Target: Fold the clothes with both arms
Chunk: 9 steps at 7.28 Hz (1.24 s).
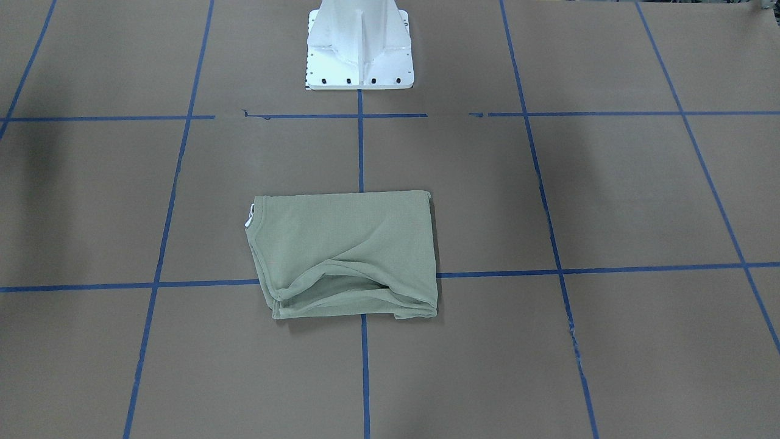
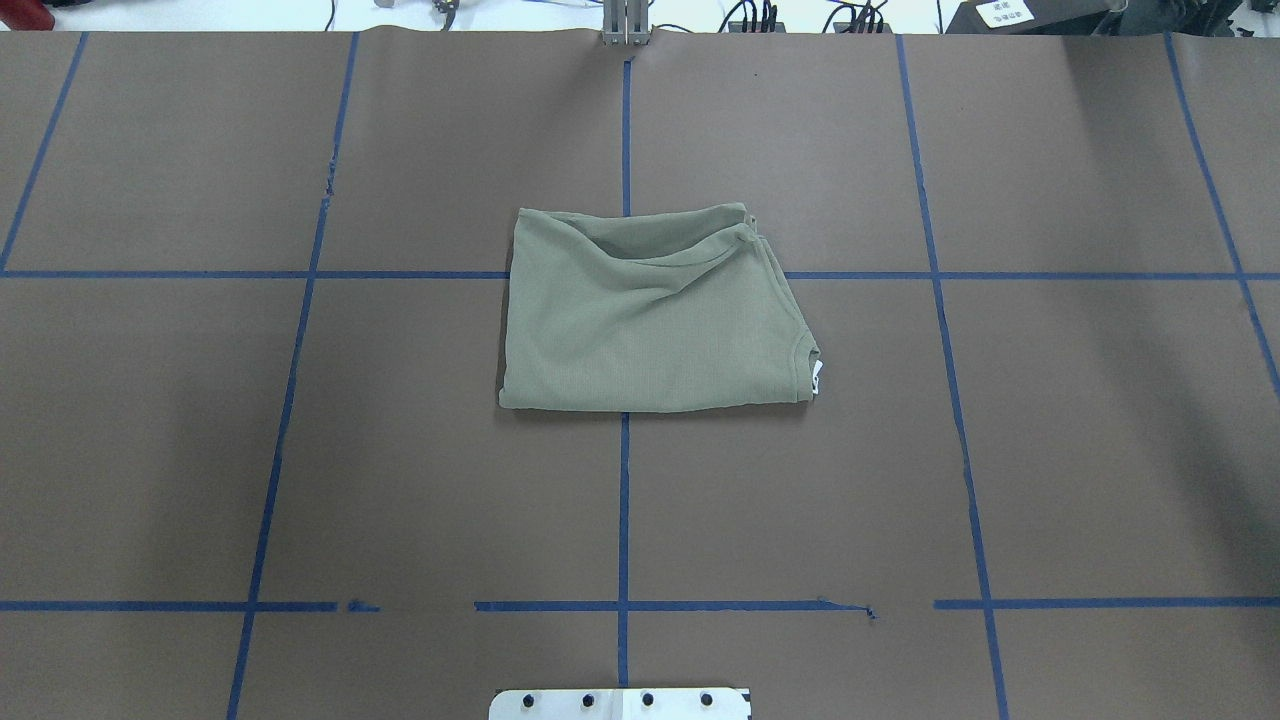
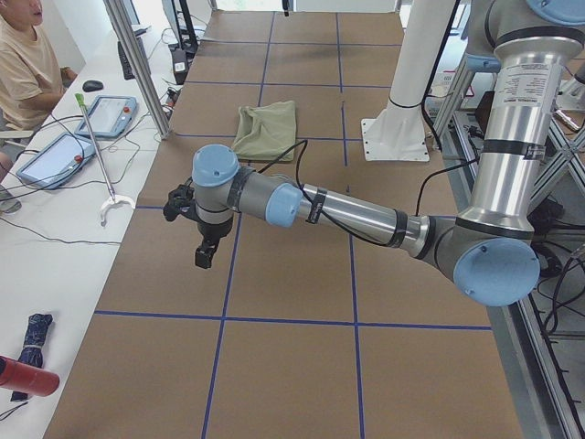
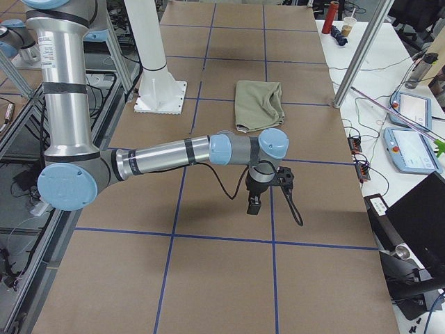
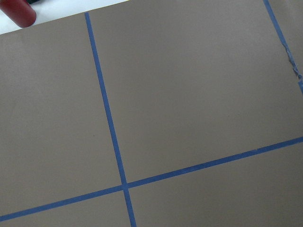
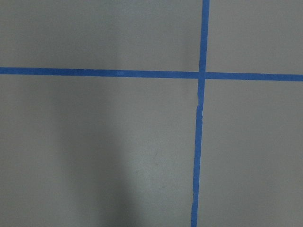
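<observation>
The shirt (image 2: 650, 320) is lying in the middle of the tabletop (image 2: 200, 450), folded into a small, chunky block with its white neck tag (image 2: 817, 377) peeking out at one corner. We are seeing no sleeves sticking out, so we are thinking the folding is just about done. The edge far from the robot is looking a bit baggy and wrinkly, so a little tidying may be all that is left. The left end effector (image 3: 204, 256) and the right end effector (image 4: 254, 203) are hanging over bare tabletop, well apart from the shirt, one out toward each end, and we are seeing nothing hanging from either one. We cannot tell if their fingers are spread or pressed together, since only the side views are showing them.
</observation>
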Tool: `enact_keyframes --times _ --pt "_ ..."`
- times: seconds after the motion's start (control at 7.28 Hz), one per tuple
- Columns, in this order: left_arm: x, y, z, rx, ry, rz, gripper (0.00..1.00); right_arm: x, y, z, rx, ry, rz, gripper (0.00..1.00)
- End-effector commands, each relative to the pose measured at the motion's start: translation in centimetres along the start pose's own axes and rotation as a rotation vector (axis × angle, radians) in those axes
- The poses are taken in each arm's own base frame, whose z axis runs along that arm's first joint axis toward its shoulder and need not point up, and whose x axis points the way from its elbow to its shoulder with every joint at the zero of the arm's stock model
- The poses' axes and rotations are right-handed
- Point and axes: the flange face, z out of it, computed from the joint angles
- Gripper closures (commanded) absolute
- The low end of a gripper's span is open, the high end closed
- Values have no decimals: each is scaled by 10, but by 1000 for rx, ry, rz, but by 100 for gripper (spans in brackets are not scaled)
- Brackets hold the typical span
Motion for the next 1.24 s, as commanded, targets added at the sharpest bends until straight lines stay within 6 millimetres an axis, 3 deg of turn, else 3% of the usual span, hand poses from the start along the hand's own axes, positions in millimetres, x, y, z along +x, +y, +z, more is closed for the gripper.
enact_keyframes --times 0.0,0.14,0.55,0.69,1.1 --pt "-17 37 18 -40 0 -41 0 -3 -2 -2 6 -1 1 0" --pt "-12 28 13 -29 3 -48 0 -2 -4 -1 3 0 5 0" --pt "-19 37 20 -46 1 -65 0 2 -4 3 -7 1 12 0" --pt "-23 50 23 -55 2 -75 0 2 -4 4 -8 1 12 0" --pt "-23 52 25 -62 6 -81 0 9 -9 12 -13 1 16 0"
